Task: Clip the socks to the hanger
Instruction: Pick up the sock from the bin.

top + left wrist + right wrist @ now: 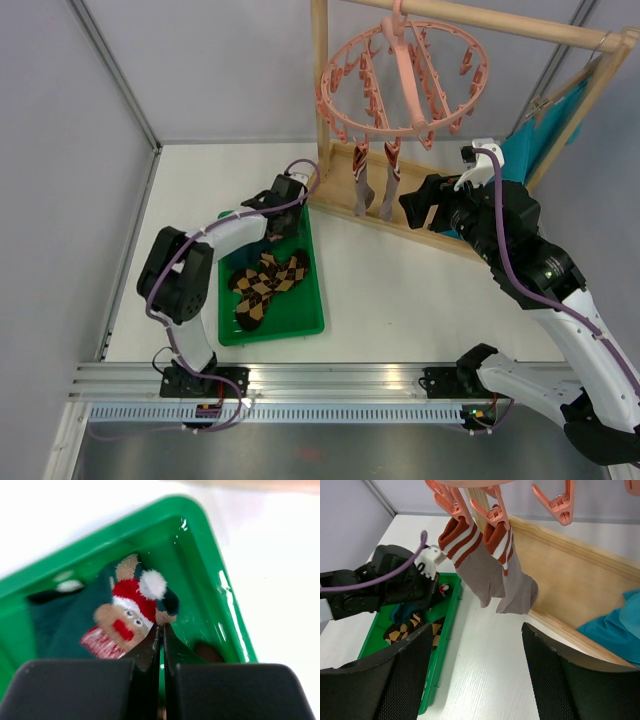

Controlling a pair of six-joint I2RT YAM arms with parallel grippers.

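Right wrist: grey socks (477, 570) hang before wooden frame (570, 570).

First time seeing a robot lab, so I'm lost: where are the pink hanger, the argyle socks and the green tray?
pink hanger (408, 75): top view, on its central stem.
argyle socks (265, 285): top view, middle of the pair.
green tray (300, 315): top view, bare floor by its right edge.

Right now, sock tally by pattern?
Grey striped-cuff socks, clipped on hanger: 2
Argyle socks, in tray: 2
Dark teal motif sock, in tray: 1 visible
Total: 5
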